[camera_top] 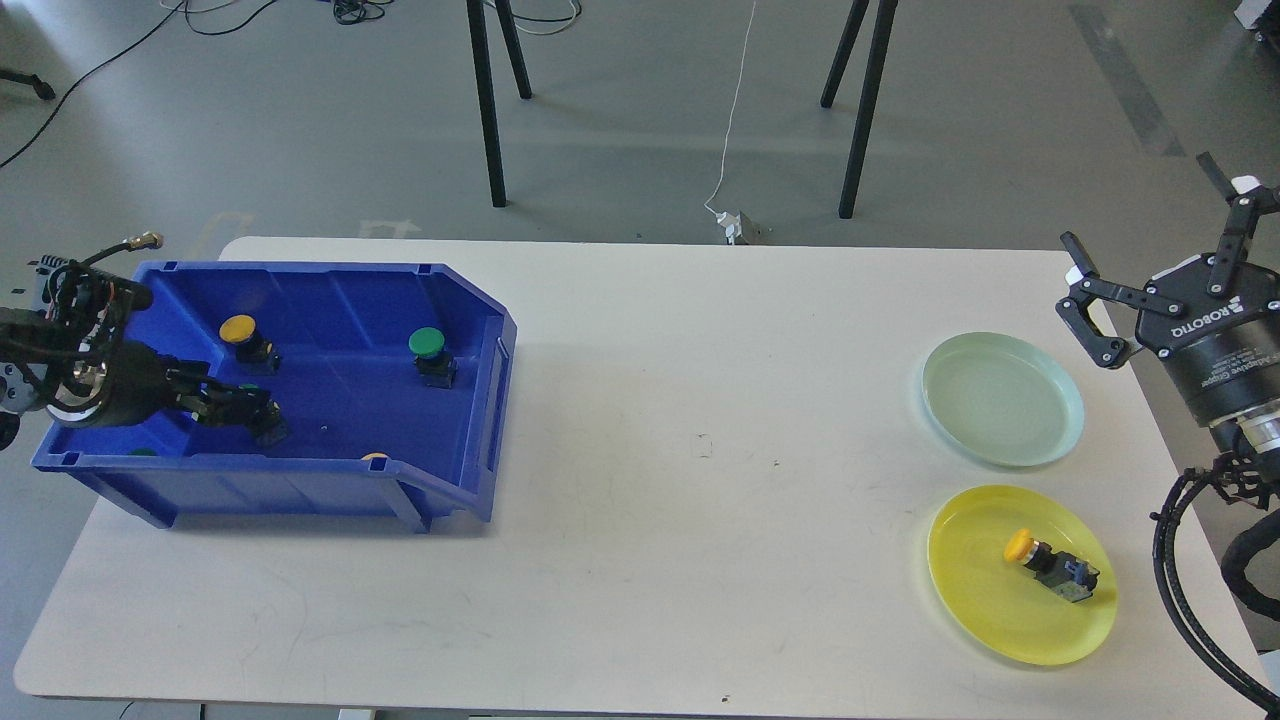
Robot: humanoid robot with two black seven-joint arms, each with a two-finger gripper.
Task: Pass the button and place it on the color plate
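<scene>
Room: grey floor beyond the far edge, with black stand legs (488, 110) and loose cables.
Surface: a white table (650, 420), with a blue bin (480, 330) at the left and two plates at the right.
Bin contents: a yellow-capped button (240, 330) toward the far left and a green-capped button (428, 345) toward the right. At the near wall, slivers of yellow and green peek over the rim, probably more buttons.
Left gripper (262, 415): reaches down inside the bin from the left. Its tip is at a small dark part with a hint of green, likely a button. The fingers are too dark to separate, so I cannot tell whether it grips.
Right gripper (1150, 250): raised beyond the table's right edge, fingers spread wide, holding nothing.
Green plate (1060, 400): far right, bare.
Yellow plate (970, 590): near right, with a yellow button (1045, 565) lying on its side in it.
Progress: one button sits on its matching plate. The green plate awaits one, and several buttons remain in the bin.
Step in hand: judging by position, a pickup in the bin, with the handover to the right side not yet done.
</scene>
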